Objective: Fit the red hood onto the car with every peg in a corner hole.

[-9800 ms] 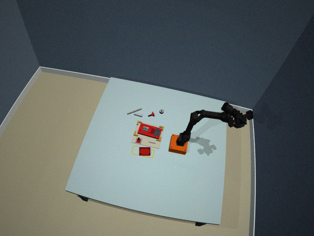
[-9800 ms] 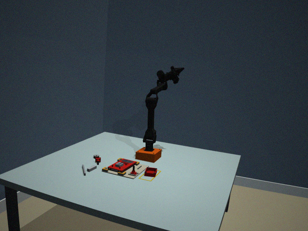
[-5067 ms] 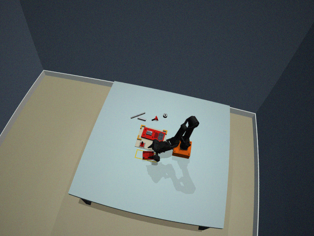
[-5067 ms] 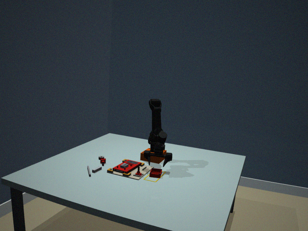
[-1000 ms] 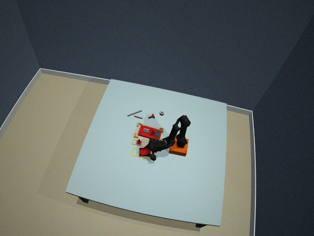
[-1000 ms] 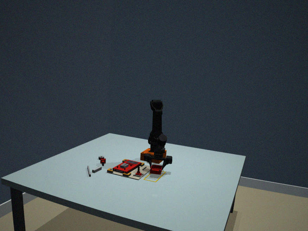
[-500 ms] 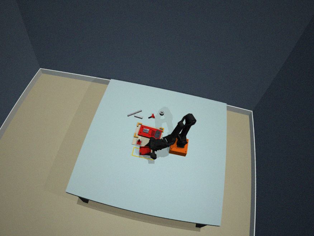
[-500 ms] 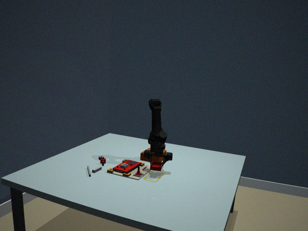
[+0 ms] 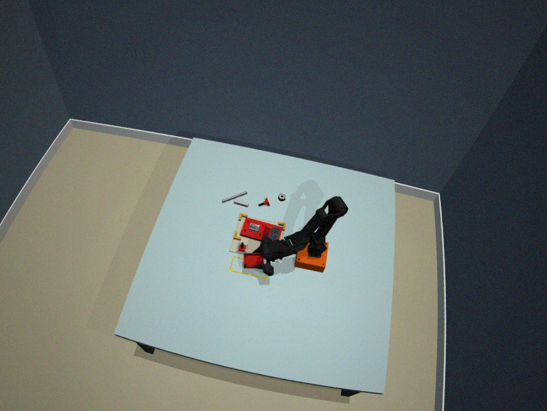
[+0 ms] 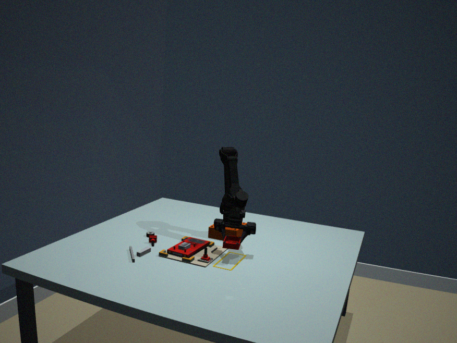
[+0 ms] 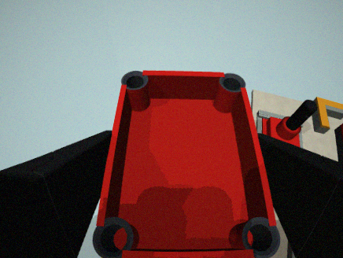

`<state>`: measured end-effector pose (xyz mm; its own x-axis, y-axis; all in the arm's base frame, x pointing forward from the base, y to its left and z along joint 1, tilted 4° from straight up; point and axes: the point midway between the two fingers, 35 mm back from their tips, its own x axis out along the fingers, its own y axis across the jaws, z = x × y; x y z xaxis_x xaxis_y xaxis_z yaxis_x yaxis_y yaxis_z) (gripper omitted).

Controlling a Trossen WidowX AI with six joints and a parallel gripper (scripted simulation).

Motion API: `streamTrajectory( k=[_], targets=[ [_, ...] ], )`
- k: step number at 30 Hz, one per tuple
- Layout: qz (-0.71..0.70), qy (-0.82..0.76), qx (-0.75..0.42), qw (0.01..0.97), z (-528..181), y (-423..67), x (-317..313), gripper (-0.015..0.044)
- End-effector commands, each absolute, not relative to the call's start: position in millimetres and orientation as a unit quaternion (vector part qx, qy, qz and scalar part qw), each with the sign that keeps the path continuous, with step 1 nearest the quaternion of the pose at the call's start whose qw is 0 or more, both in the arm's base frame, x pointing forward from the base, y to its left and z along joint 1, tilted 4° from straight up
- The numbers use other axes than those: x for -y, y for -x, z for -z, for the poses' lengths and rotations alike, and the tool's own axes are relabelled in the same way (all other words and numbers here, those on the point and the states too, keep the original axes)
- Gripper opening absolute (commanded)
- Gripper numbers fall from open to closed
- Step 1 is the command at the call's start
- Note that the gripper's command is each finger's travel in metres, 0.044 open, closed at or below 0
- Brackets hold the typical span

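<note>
Left of the jig [image 10: 206, 261], a grey bar [image 10: 131, 254], a short grey block [image 10: 143, 252], a small red part [image 10: 152, 239] and a black ring [image 10: 149, 233] lay loose on the table [image 10: 295, 280], all well apart from the work and out of the likely path. On the jig, the red chassis [image 10: 186, 247] sat between yellow corner stops with the engine [image 10: 184, 244] on its deck; the pegs were too small to make out in the wide views. A red-based post with a dark stem [image 11: 294, 122] stood on the jig's near edge, between the chassis and the hood, and looked like the one thing a low carry could strike.

Just right of the jig, the hood [image 11: 187, 167] hung clear of the table in the gripper [image 11: 185, 188], its shadow lying on the yellow outline [image 10: 229, 260] beneath. The wrist view showed the hollow side facing the camera, four dark corner bosses [image 11: 134, 82] visible, so the shell appeared to be held open side up. The black fingers pressed the two long walls from outside, standing fairly wide because the shell filled the gap between them. Gripping across the narrow width probably kept the corners free for the pegs.

Right of the jig again, the arm's orange base [image 9: 311, 258] stood on the table. Judged from this, pickup was done; the carry over the post, the turning of the hollow side downward and the lining-up of holes with pegs remained.
</note>
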<state>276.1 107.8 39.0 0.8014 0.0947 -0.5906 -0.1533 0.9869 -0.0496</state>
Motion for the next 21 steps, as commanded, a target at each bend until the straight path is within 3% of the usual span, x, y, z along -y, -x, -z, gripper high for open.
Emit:
streamTrajectory(
  k=[1,21],
  targets=[
    [-0.064,0.043,-0.303,0.95,-43.3,-276.9,-107.8,0.0],
    [-0.121,0.227,-0.285,0.923,-40.0,-276.1,-107.9,0.0]
  ],
)
